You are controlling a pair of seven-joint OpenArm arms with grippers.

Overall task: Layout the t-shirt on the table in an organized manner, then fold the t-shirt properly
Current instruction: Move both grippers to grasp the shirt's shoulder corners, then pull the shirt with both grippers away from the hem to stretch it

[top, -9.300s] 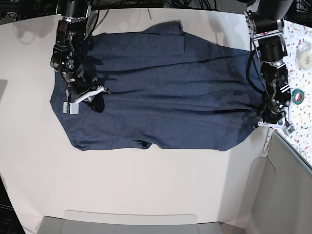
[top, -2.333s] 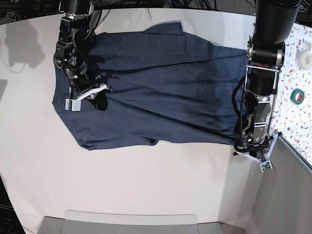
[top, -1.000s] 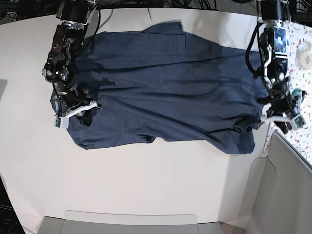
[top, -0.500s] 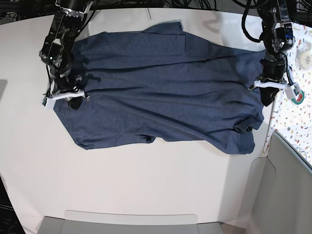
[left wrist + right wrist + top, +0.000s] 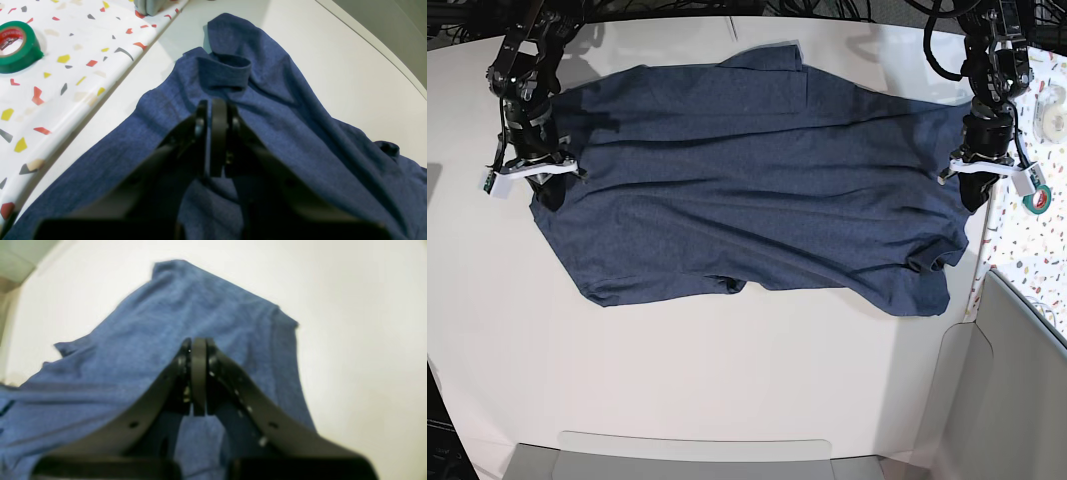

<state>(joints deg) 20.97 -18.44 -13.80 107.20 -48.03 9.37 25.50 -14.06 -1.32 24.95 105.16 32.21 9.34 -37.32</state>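
Observation:
The dark navy t-shirt (image 5: 757, 170) lies spread lengthwise across the white table (image 5: 727, 370), plain side up, with wrinkles and a curled-over corner (image 5: 223, 68) at its right end. At that right edge my left gripper (image 5: 972, 195) is shut and empty above the cloth; the left wrist view shows the fabric lying below my closed left gripper (image 5: 210, 110). My right gripper (image 5: 540, 188) is shut and empty above the shirt's left end. The blurred right wrist view shows the blue cloth (image 5: 213, 310) lying below my closed right gripper (image 5: 196, 350).
A speckled terrazzo strip (image 5: 1027, 230) runs along the table's right side, carrying a green tape roll (image 5: 1039, 197) and a white roll (image 5: 1052, 110). A grey panel (image 5: 1017, 380) stands at the lower right and a grey tray edge (image 5: 697, 455) at the front.
My right gripper has moved up and to the left above the shirt's left end. My left gripper moved up the right edge and closed above the cloth, then held still.

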